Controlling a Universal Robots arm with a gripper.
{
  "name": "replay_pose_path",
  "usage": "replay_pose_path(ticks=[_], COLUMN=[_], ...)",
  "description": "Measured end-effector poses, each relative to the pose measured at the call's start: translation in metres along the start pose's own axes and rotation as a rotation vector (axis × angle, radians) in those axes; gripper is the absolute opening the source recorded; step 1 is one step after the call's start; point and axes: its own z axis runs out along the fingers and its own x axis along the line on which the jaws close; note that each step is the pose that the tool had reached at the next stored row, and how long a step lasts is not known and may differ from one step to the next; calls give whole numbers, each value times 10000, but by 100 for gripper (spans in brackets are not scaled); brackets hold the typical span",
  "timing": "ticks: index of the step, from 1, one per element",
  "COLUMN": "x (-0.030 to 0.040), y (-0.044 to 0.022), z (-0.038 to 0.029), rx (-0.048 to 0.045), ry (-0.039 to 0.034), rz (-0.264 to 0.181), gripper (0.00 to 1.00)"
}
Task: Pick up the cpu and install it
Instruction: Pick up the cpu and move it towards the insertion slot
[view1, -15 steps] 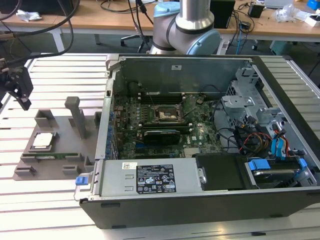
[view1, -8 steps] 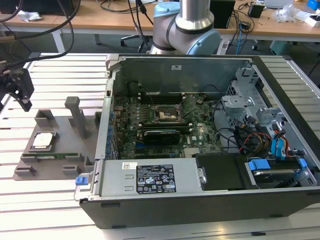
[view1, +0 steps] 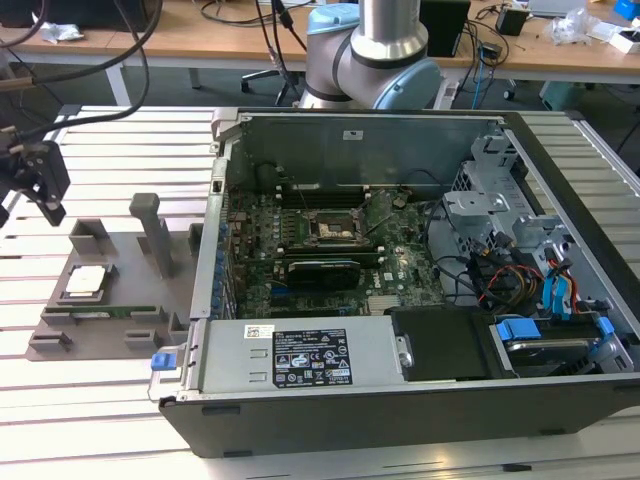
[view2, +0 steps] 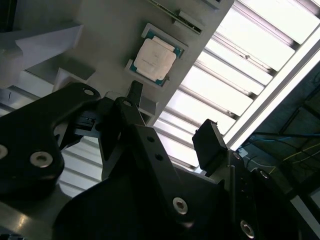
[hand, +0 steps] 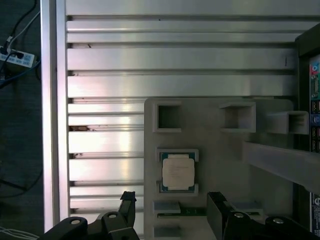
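The cpu (view1: 85, 282), a flat square chip with a silver-grey top, lies in a recess of the grey fixture plate (view1: 120, 255) at the exterior view's left. It also shows in the first wrist view (hand: 178, 172) and the second wrist view (view2: 155, 59). My gripper (view1: 30, 205) hangs above the slatted table, up and to the left of the fixture in the exterior view. It is open and holds nothing. In both wrist views the black fingertips (hand: 127, 200) (view2: 212, 145) stand well apart, and the chip lies beyond them, untouched.
An open computer case (view1: 420, 400) takes up the exterior view's right, with the motherboard socket (view1: 330, 228) inside among cables and drive cages. The fixture carries upright posts (view1: 155, 235) and a green memory stick (view1: 100, 312). The table's edge rail (hand: 47, 125) runs beside a dark floor.
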Motion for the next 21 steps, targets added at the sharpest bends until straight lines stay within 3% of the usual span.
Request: replay_pose_path(ticks=[21], x=[3], y=[0], z=[131], rx=[0], ry=[1], rz=[0], gripper=[68])
